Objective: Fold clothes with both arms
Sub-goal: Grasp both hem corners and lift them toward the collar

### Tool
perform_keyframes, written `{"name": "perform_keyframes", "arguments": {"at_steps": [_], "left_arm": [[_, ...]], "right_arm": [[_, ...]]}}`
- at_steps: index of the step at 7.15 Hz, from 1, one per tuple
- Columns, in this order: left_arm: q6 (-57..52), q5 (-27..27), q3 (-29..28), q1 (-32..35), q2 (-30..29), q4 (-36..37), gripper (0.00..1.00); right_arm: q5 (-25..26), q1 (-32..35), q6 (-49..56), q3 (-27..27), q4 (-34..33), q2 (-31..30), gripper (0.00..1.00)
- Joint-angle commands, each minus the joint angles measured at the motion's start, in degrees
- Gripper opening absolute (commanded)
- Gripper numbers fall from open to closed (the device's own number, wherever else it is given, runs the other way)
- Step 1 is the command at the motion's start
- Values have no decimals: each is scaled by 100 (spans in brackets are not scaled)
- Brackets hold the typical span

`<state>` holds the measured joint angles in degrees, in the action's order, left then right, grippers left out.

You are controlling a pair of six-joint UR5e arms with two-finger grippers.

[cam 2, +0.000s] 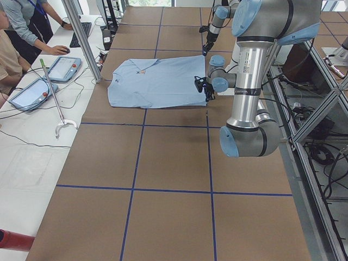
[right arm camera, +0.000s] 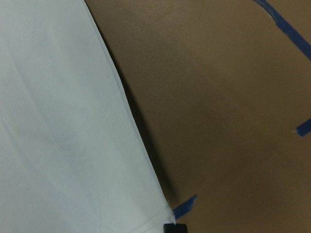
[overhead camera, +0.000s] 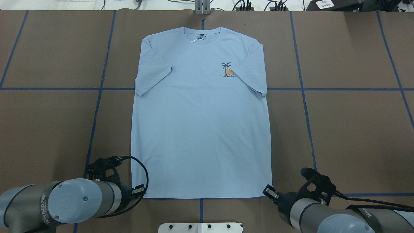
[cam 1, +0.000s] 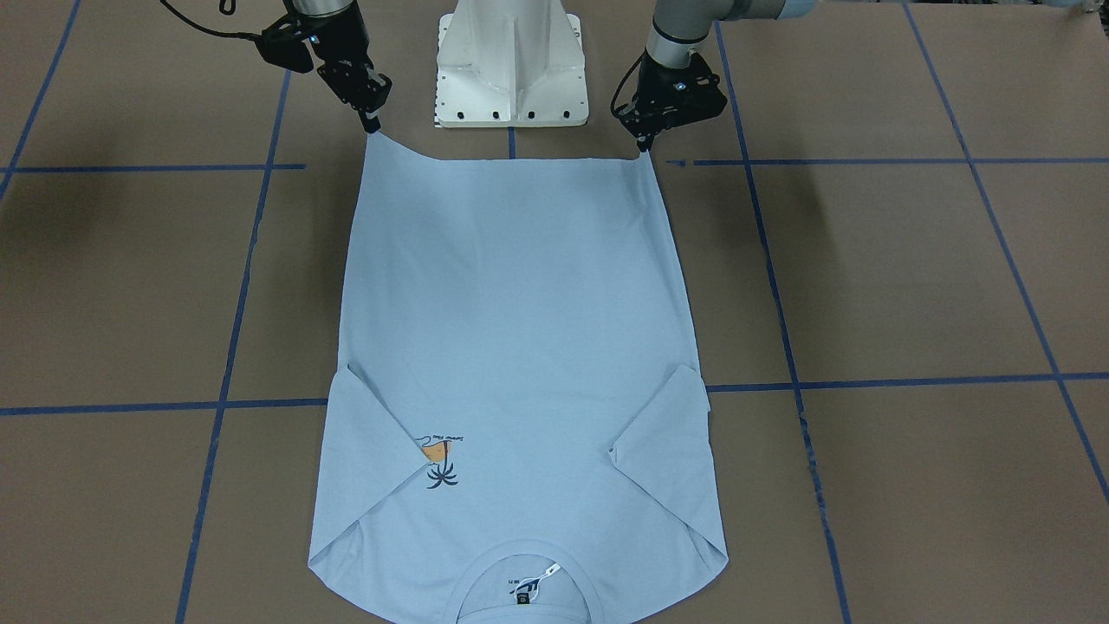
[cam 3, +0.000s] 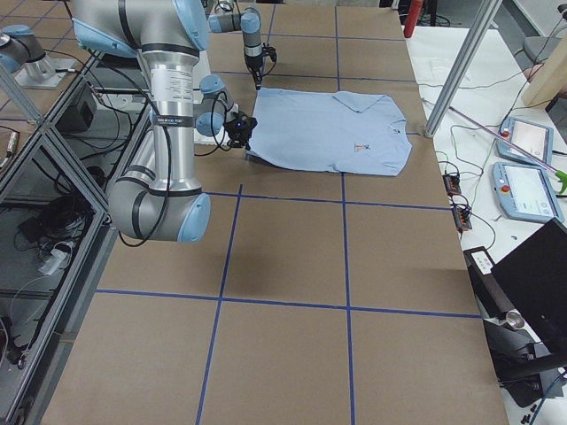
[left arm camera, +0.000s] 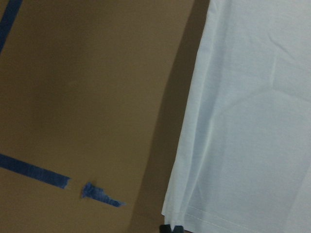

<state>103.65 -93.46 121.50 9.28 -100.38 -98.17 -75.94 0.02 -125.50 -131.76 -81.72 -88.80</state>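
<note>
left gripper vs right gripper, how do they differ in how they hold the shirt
The right gripper pulls its hem corner into a peak beyond the hem line; the left gripper holds its corner about level with the hem. In the front view the right gripper slants more; the left gripper hangs nearer upright. Both are black and pinch a bottom corner of the T-shirt.

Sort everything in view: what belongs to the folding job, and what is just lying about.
Job in hand:
T-shirt
left claw, pinching a hem corner
right claw, pinching the other hem corner

Lying about:
pendants
hooked pole
keyboard
red cylinder
</note>
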Motion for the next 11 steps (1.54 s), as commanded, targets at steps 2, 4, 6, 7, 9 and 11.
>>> {"name": "perform_keyframes", "arguments": {"at_steps": [2,4,6,7,9,11], "left_arm": [[33,-225,758,-5,1,365,0],[41,-409,1549,-5,-8,1034,0],[-80,-392,1753,274,-61,1063,0],[-647,-401,1737,554,-69,1063,0],[-1303,-383,1614,925,-349,1063,0],[-1916,-409,739,1642,-1015,1054,0]], "right_arm": [[-114,-405,-27,-901,-948,-128,0],[-123,-345,-28,-1157,-1048,-207,0],[-184,188,33,-1264,-1188,-147,0],[-532,679,304,-1247,-1189,-50,0],[-1508,1698,1164,-924,-1206,440,0],[-2010,2648,1973,-65,-1241,1195,0]]}}
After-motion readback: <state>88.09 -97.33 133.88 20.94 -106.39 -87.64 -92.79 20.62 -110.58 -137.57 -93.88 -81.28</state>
